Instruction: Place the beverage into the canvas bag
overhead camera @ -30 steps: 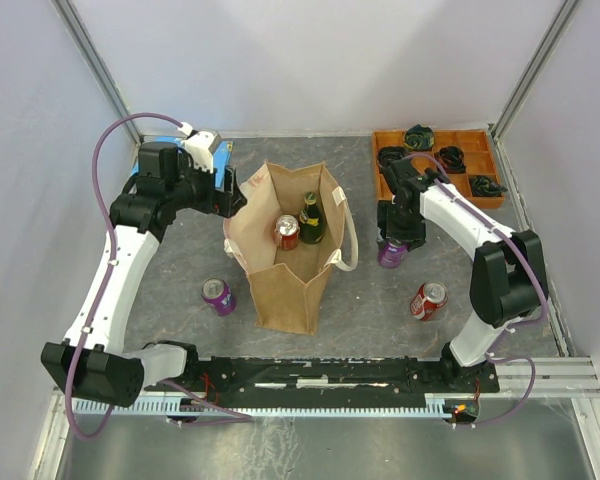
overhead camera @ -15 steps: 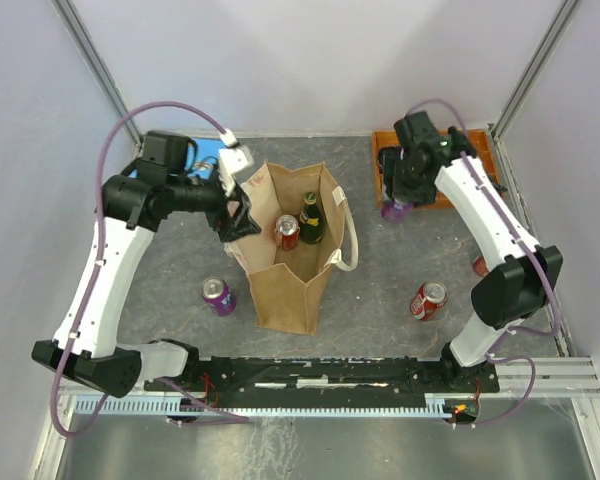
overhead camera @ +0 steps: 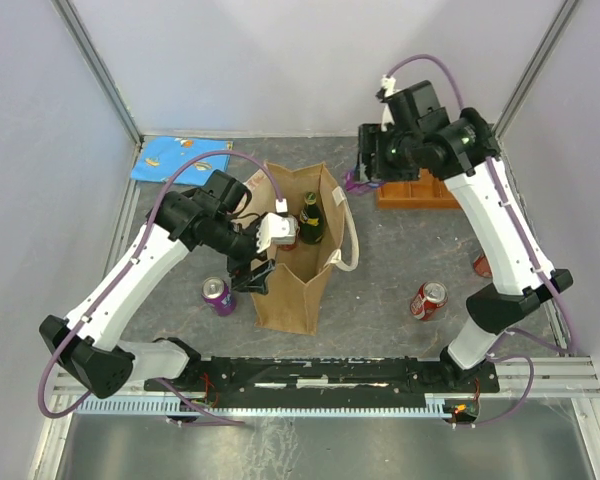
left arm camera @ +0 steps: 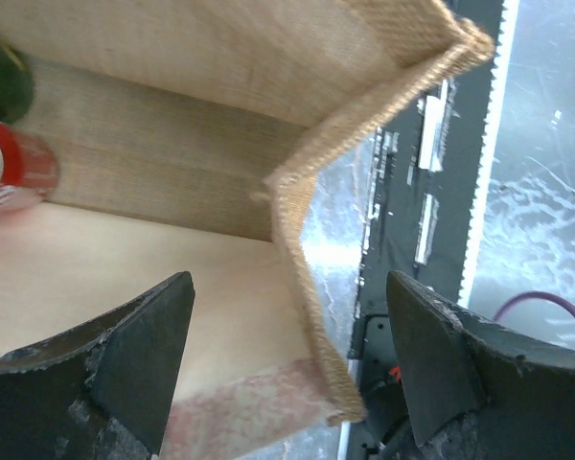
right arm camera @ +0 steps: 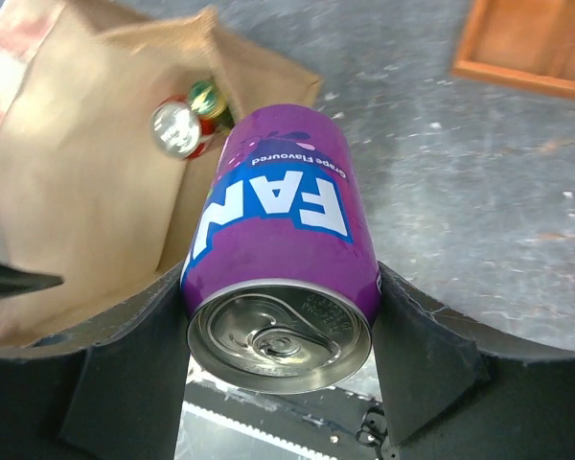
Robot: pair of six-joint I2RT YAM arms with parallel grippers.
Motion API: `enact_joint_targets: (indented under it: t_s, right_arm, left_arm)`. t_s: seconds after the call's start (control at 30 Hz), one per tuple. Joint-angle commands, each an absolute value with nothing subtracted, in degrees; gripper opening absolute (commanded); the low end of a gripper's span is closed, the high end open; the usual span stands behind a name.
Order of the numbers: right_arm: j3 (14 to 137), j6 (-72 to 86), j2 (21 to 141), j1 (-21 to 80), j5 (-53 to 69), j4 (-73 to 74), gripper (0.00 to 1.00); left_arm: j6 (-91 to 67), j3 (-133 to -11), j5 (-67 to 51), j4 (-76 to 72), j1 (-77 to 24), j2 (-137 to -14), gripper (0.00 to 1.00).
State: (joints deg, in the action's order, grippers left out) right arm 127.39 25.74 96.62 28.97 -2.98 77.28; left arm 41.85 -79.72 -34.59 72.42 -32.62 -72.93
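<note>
Two in canvas bag [overhead camera: 288, 295]: red can [right arm camera: 177, 129], bottle [overhead camera: 311, 220].

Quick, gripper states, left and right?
Left gripper: open, straddling the canvas bag rim.
Right gripper: shut on the purple can.

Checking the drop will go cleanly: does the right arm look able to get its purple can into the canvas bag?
Probably yes. The right tool holds the purple can just right of the canvas bag, whose mouth gapes open; the left tool straddles a left rim corner.
</note>
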Motion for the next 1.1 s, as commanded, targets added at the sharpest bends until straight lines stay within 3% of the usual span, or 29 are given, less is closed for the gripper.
enact_joint_targets:
  t_s: [0.0,0.7,0.83,1.07]
  right_arm:
    - [131.04,27.69,95.81,33.92,-0.49,73.62,0.0]
    - [116.88,25.47,101.69,44.57,0.31,65.39,0.0]
    - [114.76,24.78,104.08,45.4,-0.44,63.71,0.0]
    - [110.54,24.09,108.67,46.74,-2.89,59.43,0.0]
  left_arm:
    - [46.73,-82.6,-39.81,80.33,-33.62,-71.12,0.86]
    - [48.5,-83.42,-46.37,83.83,-36.51,-68.99,0.65]
    - [49.38,-82.8,-45.45,83.68,-36.58,-69.48,0.68]
    - [49.28,-81.28,-43.87,80.43,-36.56,-70.47,0.83]
